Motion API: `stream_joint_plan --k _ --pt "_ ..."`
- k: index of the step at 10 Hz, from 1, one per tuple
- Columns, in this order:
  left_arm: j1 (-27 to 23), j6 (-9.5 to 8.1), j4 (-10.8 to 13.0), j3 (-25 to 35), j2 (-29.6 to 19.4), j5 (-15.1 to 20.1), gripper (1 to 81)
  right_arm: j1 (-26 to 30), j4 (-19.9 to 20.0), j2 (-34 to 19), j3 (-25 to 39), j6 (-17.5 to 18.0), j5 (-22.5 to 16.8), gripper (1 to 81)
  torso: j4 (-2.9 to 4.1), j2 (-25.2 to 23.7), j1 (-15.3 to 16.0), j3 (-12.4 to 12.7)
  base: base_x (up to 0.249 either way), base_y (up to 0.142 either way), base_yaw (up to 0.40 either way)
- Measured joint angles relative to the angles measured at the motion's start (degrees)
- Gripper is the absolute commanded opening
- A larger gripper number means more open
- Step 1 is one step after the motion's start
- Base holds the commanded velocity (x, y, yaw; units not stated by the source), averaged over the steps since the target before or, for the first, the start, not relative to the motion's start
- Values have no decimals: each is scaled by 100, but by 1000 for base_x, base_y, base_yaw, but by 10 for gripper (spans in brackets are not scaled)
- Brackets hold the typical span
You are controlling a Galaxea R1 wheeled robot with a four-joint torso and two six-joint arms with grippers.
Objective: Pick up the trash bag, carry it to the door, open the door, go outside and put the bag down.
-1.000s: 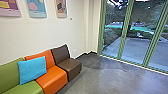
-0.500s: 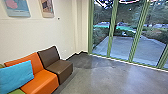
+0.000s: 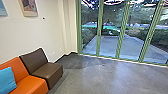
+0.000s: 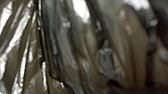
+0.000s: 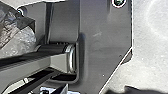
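End effectors, their opening and grip, we cannot tell; the trash bag (image 4: 20, 50) sits close against our left wrist camera. Gray floor (image 3: 100, 77) meets green-framed glass (image 3: 108, 47) at one o'clock, a brown seat (image 3: 46, 71) at eleven.

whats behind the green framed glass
Behind the glass are a paved walk, shrubs on both sides and trees beyond. Whatever the green posts and the shrubs cover can't be seen.

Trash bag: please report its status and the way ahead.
Trash bag close at left wrist camera. Both hands: state unclear. Ahead, green-framed glass wall; brown seat to the left.
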Motion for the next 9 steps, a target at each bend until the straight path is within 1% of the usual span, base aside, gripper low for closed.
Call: stream_joint_plan --k 9 --pt "0 0 -1 0 0 -2 10 0 -1 11 -7 0 -5 811 0 0 0 0 0 0 -337"
